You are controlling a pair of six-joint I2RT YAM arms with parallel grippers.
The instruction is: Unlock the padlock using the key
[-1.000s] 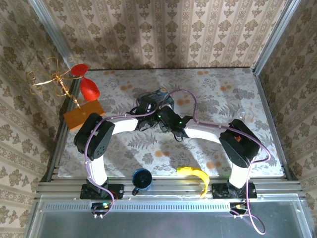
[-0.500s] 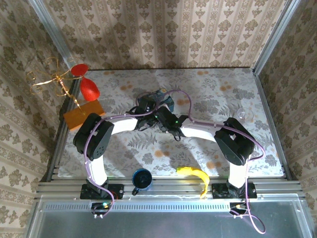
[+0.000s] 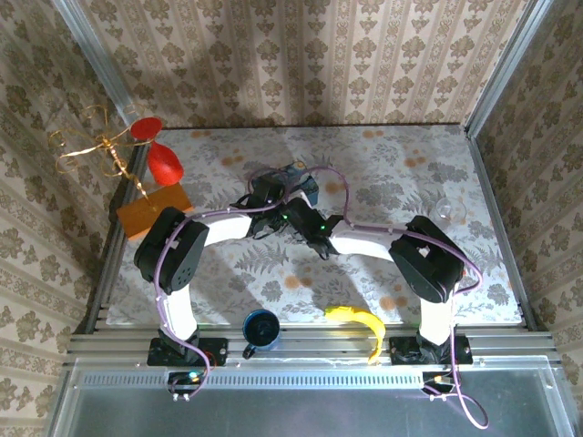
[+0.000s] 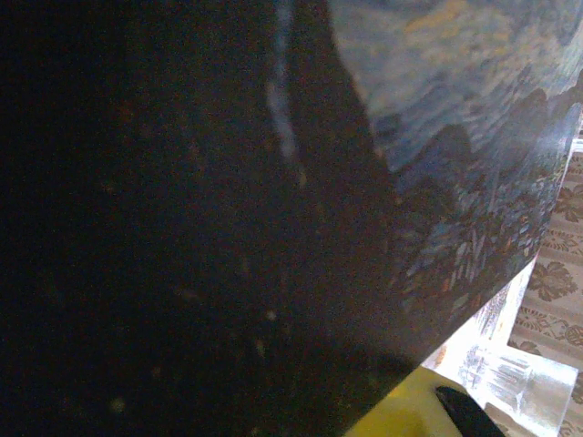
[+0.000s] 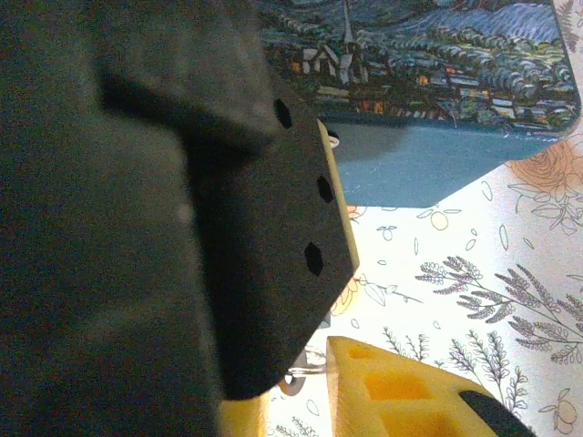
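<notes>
Right wrist view, nearest first: yellow finger (image 5: 401,391) of right gripper (image 3: 293,211) at lower right, sliver of its twin at the bottom edge. Gap between them half masked; fingers still apart. Small silvery loop (image 5: 305,375) in that gap, just under the corner of a black block (image 5: 273,246) with three holes, probably part of left gripper (image 3: 271,194). Key ring or shackle of the padlock, too small to tell which. Beyond, blue painted tin (image 5: 428,55), near wall turned toward the fingers, on flowered cloth (image 5: 510,273).

Left wrist view: yellow finger (image 4: 405,414) with black pad at the bottom edge. Fingers together, anything pinched between them hidden. Painted face of the tin almost against the lens, mostly in shadow. Clear glass (image 4: 506,378) behind.

Top external view: blue mug (image 3: 261,330) and banana (image 3: 358,322) by the arm bases. Both grippers nose to nose at the tin's near side, mid-table, about equally close. No clear sight of padlock or key. Padlock judged to sit under the wrists against the tin, ahead of the right fingers. Long axis unreadable. Farther off, by the left rail: orange block (image 3: 153,209), red cone-shaped piece (image 3: 165,162), gold wire figure (image 3: 91,146).
</notes>
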